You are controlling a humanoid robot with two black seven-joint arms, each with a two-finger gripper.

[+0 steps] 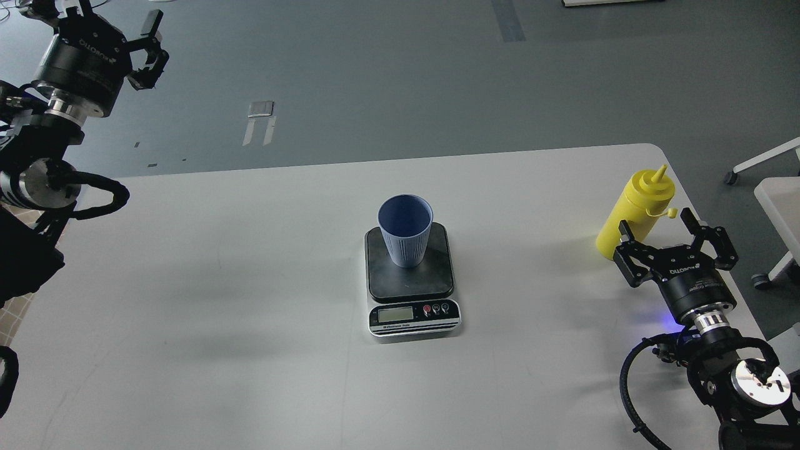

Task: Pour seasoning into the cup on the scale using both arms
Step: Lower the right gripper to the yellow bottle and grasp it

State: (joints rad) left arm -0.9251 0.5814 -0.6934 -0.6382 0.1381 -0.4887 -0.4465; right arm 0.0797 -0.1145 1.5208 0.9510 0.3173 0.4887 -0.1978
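Observation:
The yellow seasoning bottle (637,211) stands upright near the table's right edge, its small cap hanging on its tether. The light blue cup (405,230) stands upright on the black platform of the scale (411,294) at the table's middle. My right gripper (656,231) is open just in front of the bottle's lower half, its left finger overlapping the bottle's base; it holds nothing. My left gripper (119,34) is open and empty, raised at the far upper left, beyond the table's back edge.
The white table (250,300) has a rounded back right corner close to the bottle. A second white table edge (778,206) and a caster leg stand to the right. Grey floor with tape marks (259,122) lies behind.

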